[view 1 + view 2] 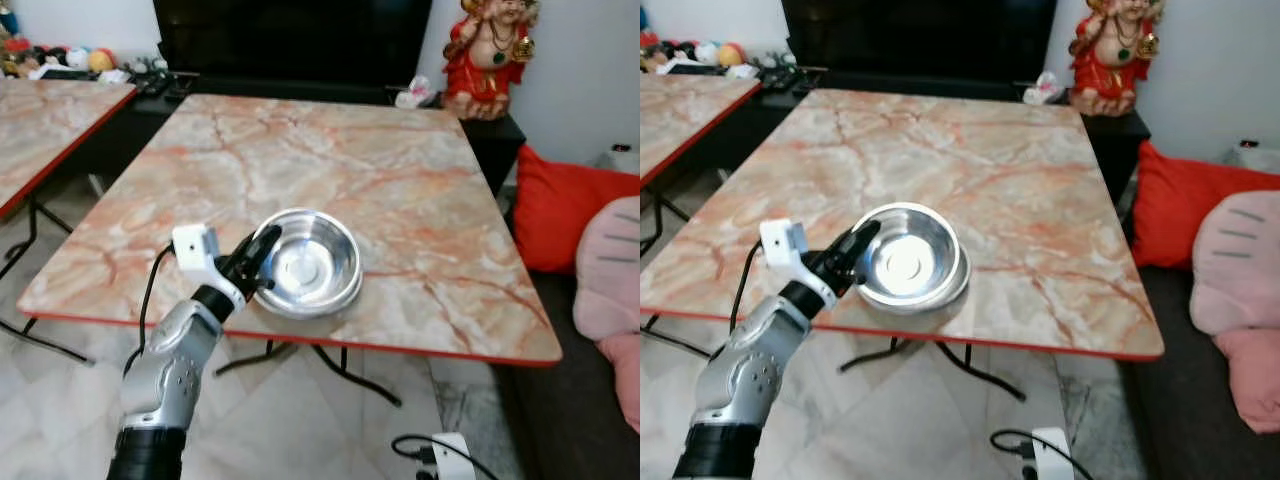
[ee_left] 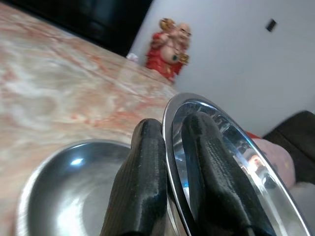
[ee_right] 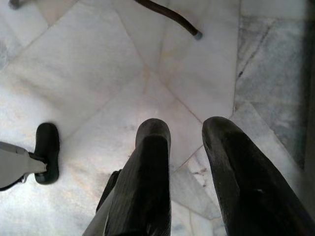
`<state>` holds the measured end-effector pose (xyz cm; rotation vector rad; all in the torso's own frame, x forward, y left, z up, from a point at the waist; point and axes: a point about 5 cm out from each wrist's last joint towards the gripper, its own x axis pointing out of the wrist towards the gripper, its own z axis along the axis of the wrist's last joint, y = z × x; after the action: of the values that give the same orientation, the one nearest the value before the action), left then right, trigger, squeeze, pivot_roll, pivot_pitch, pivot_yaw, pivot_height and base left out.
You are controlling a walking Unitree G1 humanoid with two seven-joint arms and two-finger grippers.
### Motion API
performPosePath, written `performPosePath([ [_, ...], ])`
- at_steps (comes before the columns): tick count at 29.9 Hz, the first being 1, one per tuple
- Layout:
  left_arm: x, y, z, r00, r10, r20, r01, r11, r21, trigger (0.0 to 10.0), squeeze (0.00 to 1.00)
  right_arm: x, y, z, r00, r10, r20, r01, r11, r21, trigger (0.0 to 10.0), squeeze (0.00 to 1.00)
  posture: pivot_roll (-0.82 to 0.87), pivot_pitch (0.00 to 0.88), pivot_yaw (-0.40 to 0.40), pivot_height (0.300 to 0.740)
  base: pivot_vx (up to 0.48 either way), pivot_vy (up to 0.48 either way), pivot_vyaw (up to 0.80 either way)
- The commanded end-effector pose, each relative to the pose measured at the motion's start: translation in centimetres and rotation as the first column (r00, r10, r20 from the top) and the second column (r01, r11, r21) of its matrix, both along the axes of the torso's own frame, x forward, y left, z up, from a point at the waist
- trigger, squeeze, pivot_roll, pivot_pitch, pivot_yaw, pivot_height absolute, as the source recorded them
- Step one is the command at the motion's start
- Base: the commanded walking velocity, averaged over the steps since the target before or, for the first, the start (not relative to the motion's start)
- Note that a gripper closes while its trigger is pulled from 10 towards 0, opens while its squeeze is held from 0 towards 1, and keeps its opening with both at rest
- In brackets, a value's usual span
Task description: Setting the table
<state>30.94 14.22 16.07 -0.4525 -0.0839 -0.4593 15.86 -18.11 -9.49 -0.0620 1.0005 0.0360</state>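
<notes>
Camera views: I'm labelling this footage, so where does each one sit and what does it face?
Eye views: on the head, looking down at the marble table; left arm shows, its tool on the steel bowl.
Left wrist: along its fingers pinching the bowl's rim; shares the red statue with the eye views.
Right wrist: faces the floor past the right tool.

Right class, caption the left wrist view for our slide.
Left gripper pinches a steel bowl's rim above another bowl.

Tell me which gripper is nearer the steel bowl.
Left. The left gripper is shut on the rim of the bowl near the table's front edge. The right gripper hangs open over the floor, away from the bowl.
</notes>
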Motion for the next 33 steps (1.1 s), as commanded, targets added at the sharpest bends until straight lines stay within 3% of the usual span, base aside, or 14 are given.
performPosePath([
  [1, 0.2, -0.6, 0.6, 1.000, -0.025, 0.020, 0.025, 1.000, -0.014, 10.0, 0.00, 0.1, -0.2, 0.1, 1.000, -0.008, 0.004, 0.008, 1.000, -0.002, 10.0, 0.00, 0.11, 0.000, -0.043, 0.740, 0.270, 0.000, 0.00],
  [18, 0.4, -1.0, 0.9, 0.999, -0.041, 0.028, 0.041, 0.999, -0.023, 10.0, 0.00, 0.3, -0.2, 0.1, 1.000, -0.006, 0.008, 0.006, 1.000, -0.004, 10.0, 0.00, 0.11, 0.000, -0.041, 0.740, 0.278, 0.000, 0.00],
  [24, 0.3, -1.5, 0.7, 0.996, -0.085, 0.011, 0.085, 0.996, -0.020, 10.0, 0.00, 0.3, -0.2, 0.1, 1.000, -0.005, 0.008, 0.005, 1.000, -0.005, 10.0, 0.00, 0.11, 0.000, -0.041, 0.740, 0.000, 0.000, 0.00],
  [33, -0.8, -2.2, -1.1, 0.972, -0.211, -0.102, 0.213, 0.977, 0.008, 10.0, 0.00, 0.3, -0.2, 0.1, 1.000, -0.001, 0.007, 0.001, 1.000, -0.006, 10.0, 0.00, 0.11, 0.000, -0.041, 0.740, 0.000, 0.000, 0.00],
])
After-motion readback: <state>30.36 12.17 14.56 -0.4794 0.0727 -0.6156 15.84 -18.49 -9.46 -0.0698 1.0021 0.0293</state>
